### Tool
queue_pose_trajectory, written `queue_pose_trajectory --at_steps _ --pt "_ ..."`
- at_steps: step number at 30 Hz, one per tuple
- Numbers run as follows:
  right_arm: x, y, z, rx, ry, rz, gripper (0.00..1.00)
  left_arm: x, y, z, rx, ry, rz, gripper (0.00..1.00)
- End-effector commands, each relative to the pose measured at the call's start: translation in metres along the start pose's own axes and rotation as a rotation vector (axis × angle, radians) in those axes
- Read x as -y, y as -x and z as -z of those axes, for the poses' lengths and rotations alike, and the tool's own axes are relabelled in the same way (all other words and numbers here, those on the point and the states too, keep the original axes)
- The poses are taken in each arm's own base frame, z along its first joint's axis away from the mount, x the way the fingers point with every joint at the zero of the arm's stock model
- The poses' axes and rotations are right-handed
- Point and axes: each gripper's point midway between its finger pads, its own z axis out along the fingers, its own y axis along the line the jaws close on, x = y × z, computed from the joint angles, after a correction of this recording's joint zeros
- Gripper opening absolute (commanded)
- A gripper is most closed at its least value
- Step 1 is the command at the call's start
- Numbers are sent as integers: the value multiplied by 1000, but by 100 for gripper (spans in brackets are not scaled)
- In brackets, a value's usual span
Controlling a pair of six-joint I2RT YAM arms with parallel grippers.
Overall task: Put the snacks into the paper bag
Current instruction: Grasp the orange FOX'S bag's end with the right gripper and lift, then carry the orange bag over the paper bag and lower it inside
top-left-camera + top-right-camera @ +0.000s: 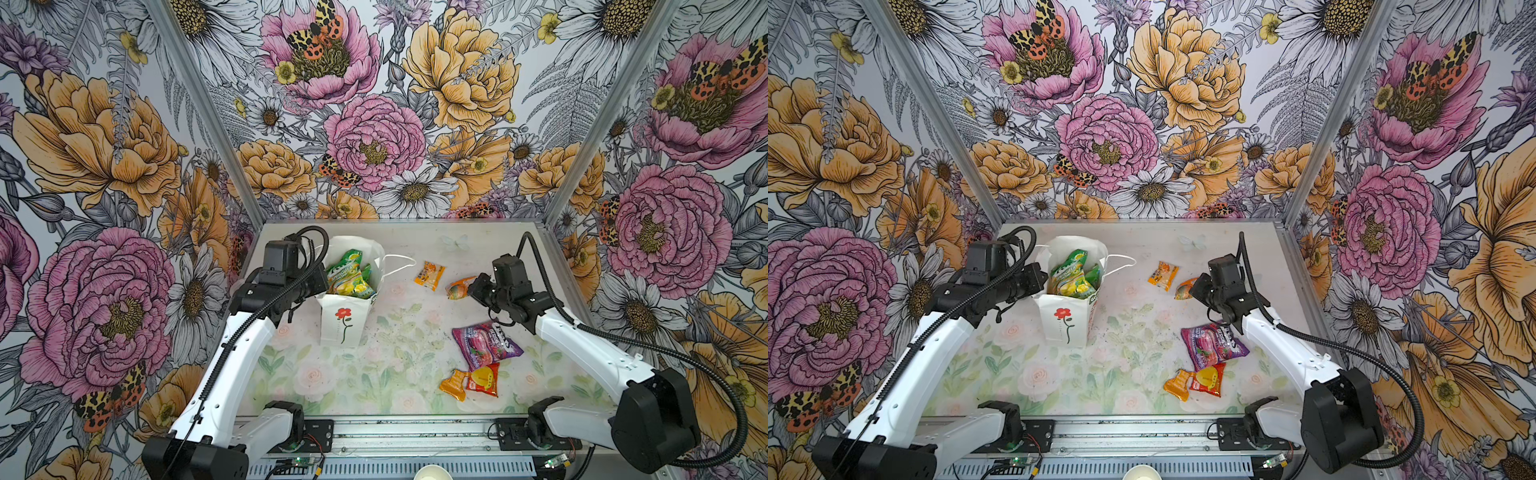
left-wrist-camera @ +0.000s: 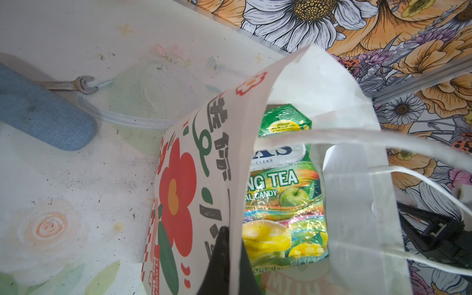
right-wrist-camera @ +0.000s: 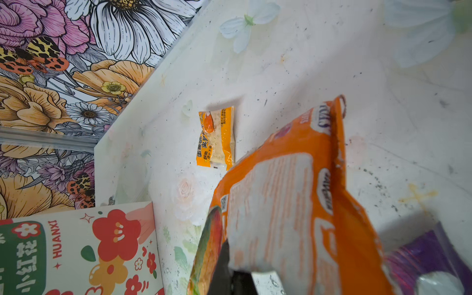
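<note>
Nearest me, purple packet reads BERRIES. My right tool is clamped on an orange packet, well right of the paper bag. My left tool pinches the bag's wall; green packet inside reads TEA, CANDY.

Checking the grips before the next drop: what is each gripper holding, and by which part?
The left gripper pinches the paper bag by its side wall near the rim. The right gripper holds an orange packet by one end.

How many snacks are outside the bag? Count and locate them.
5: large orange packet in the right gripper; small orange packet left of it; purple packet, red packet, orange wrapper front right.
</note>
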Motion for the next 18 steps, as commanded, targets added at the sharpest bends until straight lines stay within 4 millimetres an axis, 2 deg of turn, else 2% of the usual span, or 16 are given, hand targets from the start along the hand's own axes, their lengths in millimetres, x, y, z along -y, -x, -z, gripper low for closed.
queue_pose_trajectory --at_steps 1,6,11,18 --pt "-29 17 21 53 76 50 0 16 26 8 105 -75 -18 0" --pt "-51 27 43 68 125 70 0 17 26 7 101 -77 -19 0" --pt "-83 47 75 121 185 112 0 18 25 6 98 -81 -19 0" --pt "-129 66 110 167 261 197 0 19 24 6 93 -85 -22 0"
